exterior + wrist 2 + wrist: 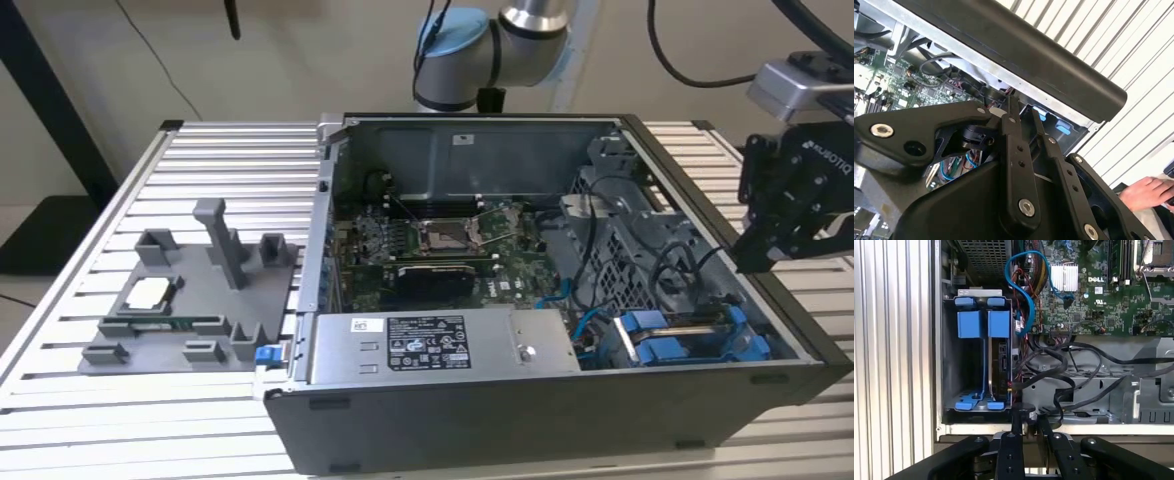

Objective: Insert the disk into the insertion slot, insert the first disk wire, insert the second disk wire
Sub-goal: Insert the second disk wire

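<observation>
Blue plastic clipped round the disk (pixel 1000 360), stood edge-on down in the insertion slot (pixel 970 370), directly ahead of the end effector (pixel 1029 418) and a little below its tips. Looked seated; depth not judged. Found the end effector poised at the case rim (pixel 1094 430), slightly open, holding nothing.

Just beside the disk, toward the motherboard (pixel 1104 310), noted a blue cable (pixel 1030 307) curling to the disk's edge and black wires (pixel 1094 351) strung across ahead of the tips; plugged or loose, could not tell.

Judged the hazards thus: snagging those black loops on any descent and dragging a connector askew; pressing a plug in crooked and bending the disk's contacts; knocking the wide linkage against the case rim.

Farther off, across the case, saw the power-supply box (pixel 427 345) and grey fixture tray (pixel 187 310) on the slatted worktop (pixel 134 200). Spotted a person's hand (pixel 1149 192) off to one side of the end effector, outside the case: a pinch risk on any swing that way.
</observation>
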Controlling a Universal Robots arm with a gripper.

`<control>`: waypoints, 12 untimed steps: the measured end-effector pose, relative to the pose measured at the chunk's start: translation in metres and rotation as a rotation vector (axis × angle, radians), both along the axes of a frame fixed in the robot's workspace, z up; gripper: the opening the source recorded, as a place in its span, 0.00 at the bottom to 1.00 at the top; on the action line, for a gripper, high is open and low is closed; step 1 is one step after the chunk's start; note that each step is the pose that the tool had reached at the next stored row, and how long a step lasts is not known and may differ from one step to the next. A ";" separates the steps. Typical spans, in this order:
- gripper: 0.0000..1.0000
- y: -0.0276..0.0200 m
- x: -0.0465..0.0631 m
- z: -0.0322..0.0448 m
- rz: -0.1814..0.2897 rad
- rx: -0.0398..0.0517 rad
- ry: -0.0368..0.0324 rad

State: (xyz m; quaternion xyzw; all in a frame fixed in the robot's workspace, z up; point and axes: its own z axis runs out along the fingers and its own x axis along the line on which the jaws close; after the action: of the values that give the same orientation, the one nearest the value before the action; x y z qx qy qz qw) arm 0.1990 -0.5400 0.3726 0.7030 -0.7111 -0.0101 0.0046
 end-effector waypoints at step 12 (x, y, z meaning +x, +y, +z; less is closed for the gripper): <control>0.17 0.0004 0.001 -0.0019 0.000 0.0045 0.0349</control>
State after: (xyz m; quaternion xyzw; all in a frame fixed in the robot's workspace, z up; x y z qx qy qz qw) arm 0.1997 -0.5396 0.3707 0.7027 -0.7109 -0.0240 0.0155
